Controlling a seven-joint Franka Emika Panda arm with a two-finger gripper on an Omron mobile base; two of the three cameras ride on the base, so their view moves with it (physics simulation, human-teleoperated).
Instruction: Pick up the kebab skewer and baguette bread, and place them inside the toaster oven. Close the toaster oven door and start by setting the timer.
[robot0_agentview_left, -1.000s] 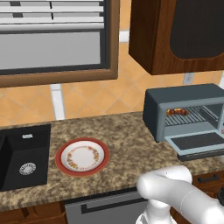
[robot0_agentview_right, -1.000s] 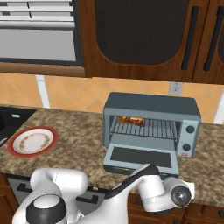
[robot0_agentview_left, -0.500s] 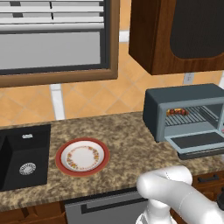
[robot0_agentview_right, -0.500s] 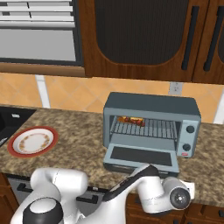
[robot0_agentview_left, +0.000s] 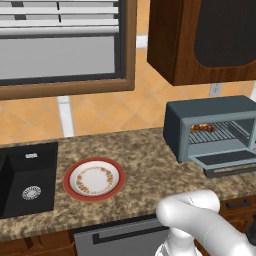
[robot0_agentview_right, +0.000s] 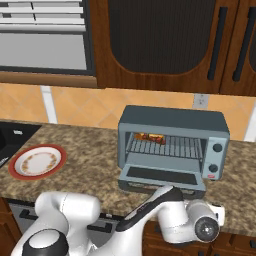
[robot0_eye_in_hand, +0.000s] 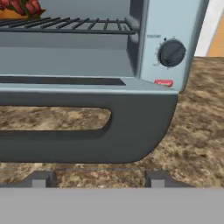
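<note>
We're seeing a speckled brown granite counter (robot0_agentview_left: 145, 155) running across the scene. A round plate (robot0_agentview_left: 93, 179) with a red rim and a patterned white centre is sitting flat on it, just beside a black sink (robot0_agentview_left: 27, 180) that's recessed into the counter on the left; a round metal drain (robot0_agentview_left: 31, 192) is showing in the basin. A window (robot0_agentview_left: 60, 45) with a wood frame and white blinds is hanging above the sink. Dark brown wall cabinets (robot0_agentview_right: 165, 45) with dark panels and bar handles are sitting above the counter. An orange tiled backsplash (robot0_agentview_right: 75, 105) is carrying a white wall outlet (robot0_agentview_right: 200, 101).
</note>
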